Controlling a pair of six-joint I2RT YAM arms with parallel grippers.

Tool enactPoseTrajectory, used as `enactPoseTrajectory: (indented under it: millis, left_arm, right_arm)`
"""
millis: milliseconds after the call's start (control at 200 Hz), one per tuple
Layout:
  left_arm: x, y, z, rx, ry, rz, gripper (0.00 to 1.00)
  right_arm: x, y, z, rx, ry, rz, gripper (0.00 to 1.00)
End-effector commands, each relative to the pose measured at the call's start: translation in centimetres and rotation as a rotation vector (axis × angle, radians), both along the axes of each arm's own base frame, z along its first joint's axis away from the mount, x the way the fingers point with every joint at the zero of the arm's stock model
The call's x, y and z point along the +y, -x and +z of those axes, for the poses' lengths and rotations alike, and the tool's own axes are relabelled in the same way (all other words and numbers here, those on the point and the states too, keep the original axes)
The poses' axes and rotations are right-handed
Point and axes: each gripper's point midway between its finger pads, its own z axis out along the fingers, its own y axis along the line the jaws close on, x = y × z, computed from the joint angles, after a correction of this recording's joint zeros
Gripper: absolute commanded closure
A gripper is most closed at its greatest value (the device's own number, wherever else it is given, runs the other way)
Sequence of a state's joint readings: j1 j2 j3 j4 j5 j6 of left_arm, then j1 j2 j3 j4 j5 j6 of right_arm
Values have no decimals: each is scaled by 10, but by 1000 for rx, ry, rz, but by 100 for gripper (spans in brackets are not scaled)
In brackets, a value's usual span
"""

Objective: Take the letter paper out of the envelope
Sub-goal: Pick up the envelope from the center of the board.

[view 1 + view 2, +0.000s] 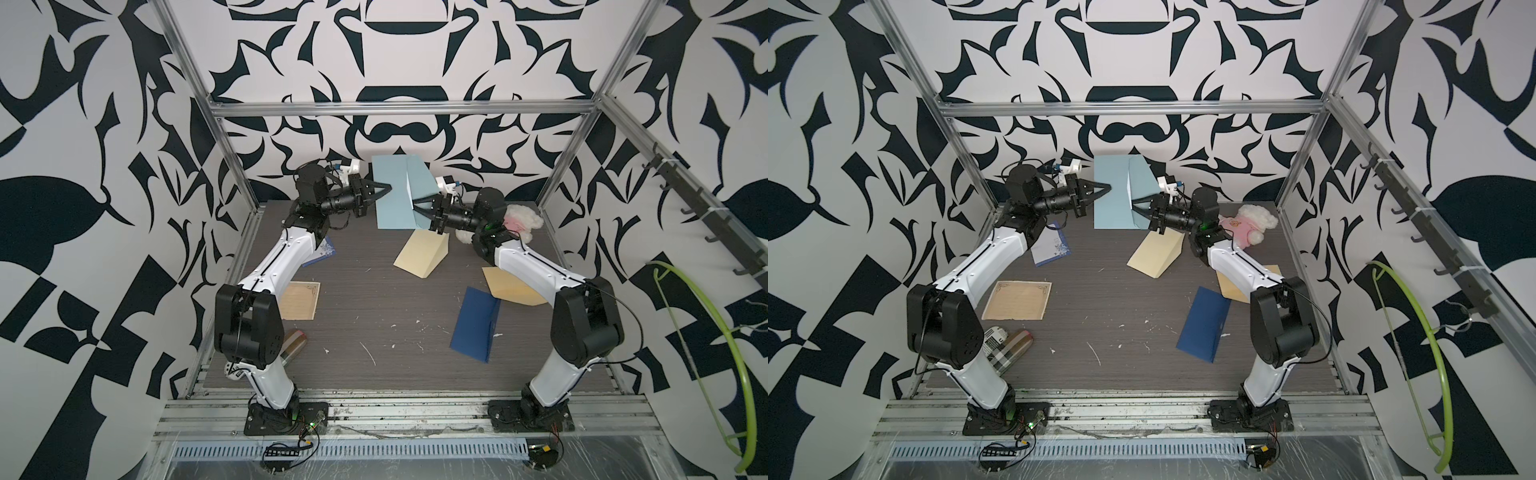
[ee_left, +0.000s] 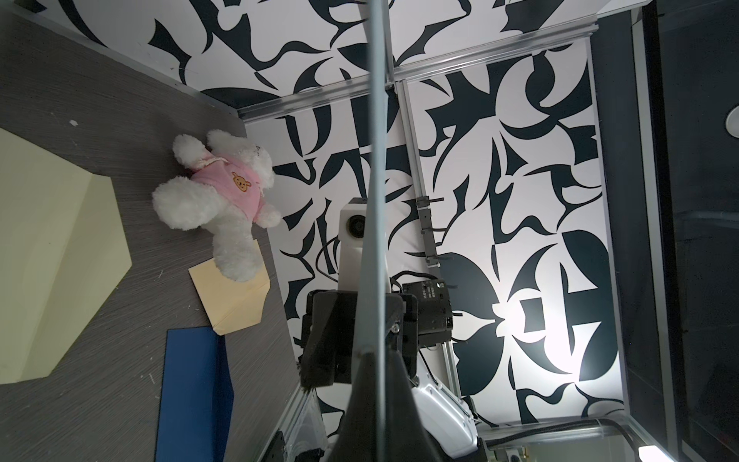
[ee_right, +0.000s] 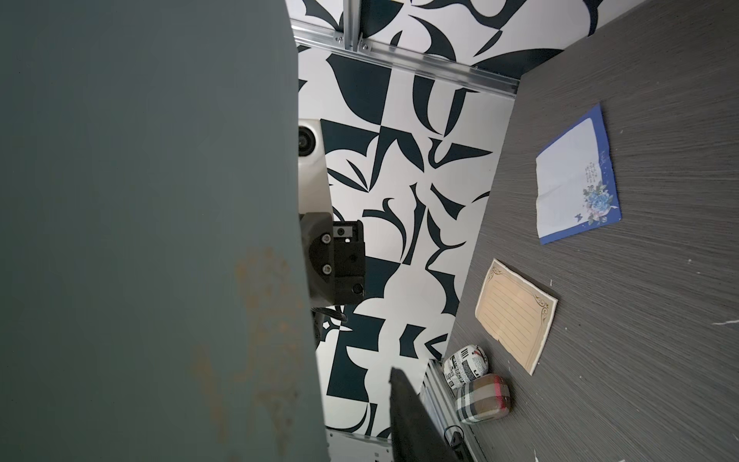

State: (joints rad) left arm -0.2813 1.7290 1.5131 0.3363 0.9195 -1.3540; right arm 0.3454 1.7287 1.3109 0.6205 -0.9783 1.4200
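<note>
Envelope [image 1: 392, 199], pale blue, is hanging upright in the air over the back of the worktop [image 1: 365, 316], and the left fingers [image 1: 386, 188] are pinching its left edge, fully closed on it; in the left wrist view the sheet is running edge-on [image 2: 374, 200] out of them. The right fingers [image 1: 422, 200] are standing parted at the envelope's right side by the raised flap, and in the right wrist view one finger [image 3: 412, 420] is sitting clear of the paper while its partner is hiding behind it. A thin white strip [image 1: 409, 187] is showing along the flap's fold; I cannot tell whether it is the letter paper. Below the envelope a cream envelope [image 1: 422, 259] is lying with its flap up, and a navy envelope [image 1: 476, 324] is lying nearer the front. A plush toy [image 1: 521, 222] is lying behind the right arm. Near the left arm a lined sheet [image 1: 299, 300] and a flowered sheet [image 1: 1050, 249] are lying flat.
</note>
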Motion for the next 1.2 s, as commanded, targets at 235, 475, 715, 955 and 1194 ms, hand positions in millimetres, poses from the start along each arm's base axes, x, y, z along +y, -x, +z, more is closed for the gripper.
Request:
enactPoseTrajectory:
  millis: [235,475,715,955,1194]
  left_arm:
    - [-1,-5,1,-30,8,-1,100]
    - [-2,-6,-4,-19,-3,6,100]
    - [1,-6,-13,-13,-76,29,59]
    - [13,-8,-32,23,-219,114,32]
    - [30,-7,-45,56,-361,211,26]
  right_arm:
    - [0,10,40,-88,-74,-18,83]
    - [1,7,39,-77,-63,-31,100]
    - [-7,8,14,-66,93,-100,100]
    - [-25,10,-3,-84,266,-192,100]
    - [-50,12,-19,-129,456,-295,100]
